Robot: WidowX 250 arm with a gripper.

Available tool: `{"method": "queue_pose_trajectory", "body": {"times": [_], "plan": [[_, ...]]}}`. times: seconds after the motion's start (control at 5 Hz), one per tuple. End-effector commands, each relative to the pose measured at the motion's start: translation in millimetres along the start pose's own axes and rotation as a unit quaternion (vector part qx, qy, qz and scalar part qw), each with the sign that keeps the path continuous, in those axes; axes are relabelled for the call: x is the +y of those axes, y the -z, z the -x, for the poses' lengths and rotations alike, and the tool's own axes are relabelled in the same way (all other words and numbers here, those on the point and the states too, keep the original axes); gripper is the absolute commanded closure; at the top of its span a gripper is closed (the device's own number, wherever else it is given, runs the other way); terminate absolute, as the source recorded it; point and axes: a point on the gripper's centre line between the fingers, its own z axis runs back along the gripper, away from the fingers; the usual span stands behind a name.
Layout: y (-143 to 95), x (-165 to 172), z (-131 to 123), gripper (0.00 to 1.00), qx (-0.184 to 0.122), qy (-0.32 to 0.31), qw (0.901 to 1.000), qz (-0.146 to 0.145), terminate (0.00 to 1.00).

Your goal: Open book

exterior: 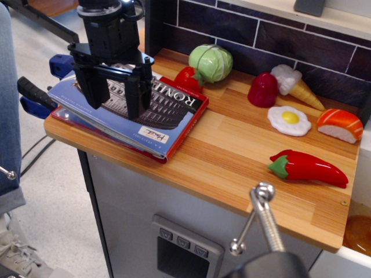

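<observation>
My pincer [114,99] hovers spread apart, empty, over the closed Rome book [152,110]; I should catch its near cover edge, lifting gently.

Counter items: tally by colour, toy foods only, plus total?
Red: 3: chili pepper, dark red piece, red piece behind the book
Green: 1: cabbage
White/yellow: 2: fried egg, ice cream cone
Orange: 1: salmon sushi
Total: 7
</observation>
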Motion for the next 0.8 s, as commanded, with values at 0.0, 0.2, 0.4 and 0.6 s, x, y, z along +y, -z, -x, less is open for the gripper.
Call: {"method": "queue_pose_trajectory", "body": {"times": [0.0,0.2,0.4,0.6], "plan": [[0.0,0.0,0.0,0.0,0.0,0.0,1.0,0.0,0.0],[-22.2,21.2,-8.3,0.0,-0.001,0.029,0.9996,-0.004,0.0],[-38.7,51.4,-17.2,0.0,-0.014,0.044,0.9989,-0.001,0.0],[-49.3,85.0,-20.9,0.0,-0.024,0.07,0.9972,-0.007,0.0]]}}
